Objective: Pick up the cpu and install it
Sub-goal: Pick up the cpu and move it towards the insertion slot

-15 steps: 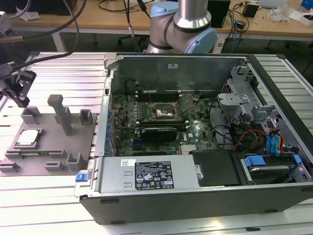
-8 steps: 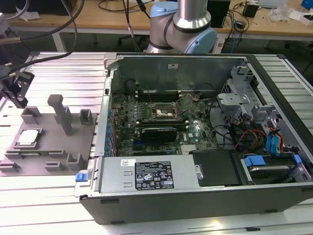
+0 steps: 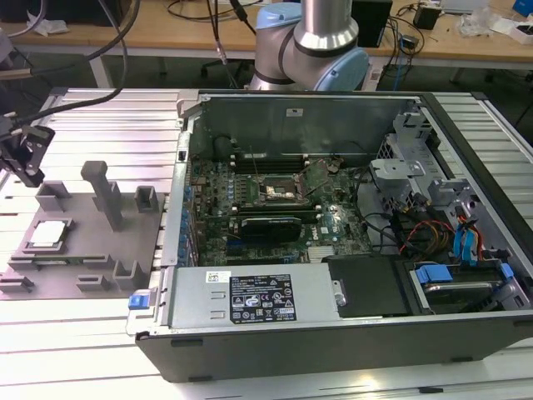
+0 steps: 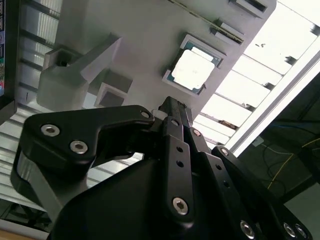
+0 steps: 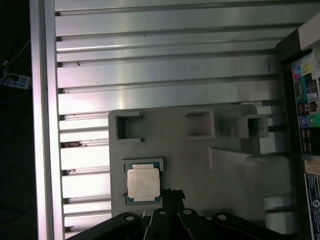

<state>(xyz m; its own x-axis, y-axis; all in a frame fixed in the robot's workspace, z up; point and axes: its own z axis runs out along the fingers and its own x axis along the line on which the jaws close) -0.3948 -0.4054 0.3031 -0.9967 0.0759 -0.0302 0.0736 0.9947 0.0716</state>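
Work is judged to be at the pick-up stage, with nothing lifted yet. In the exterior view, the fingers (image 3: 29,167) are seen hanging above the grey fixture plate (image 3: 87,242) that is set on the ribbed bench (image 3: 100,125). The cpu (image 3: 46,233) is found below them and a little to one side, seated flat in a square pocket of that plate. Well apart from the fingers, toward the exterior view's right, the opened computer case (image 3: 333,342) is laid on its side so that the motherboard socket (image 3: 275,193) faces upward. This is presumably done so that the chip can be lowered straight in.

In the second wrist view, the fingers (image 4: 171,112) are shown drawn together with no gap visible at the tips, and nothing is held in them. The cpu (image 4: 195,70) is seen a short way ahead of the tips and apart from them, with its pale metal top facing up. The raised rim of the pocket is taken to be there to keep the chip square and in a known place.

In the first wrist view, the fingers (image 5: 172,196) are likewise seen closed and empty. The cpu (image 5: 143,182) lies just beside the tips rather than directly under them, and is not touched. A tall post (image 5: 260,172) of the fixture stands off to the other side of the tips.
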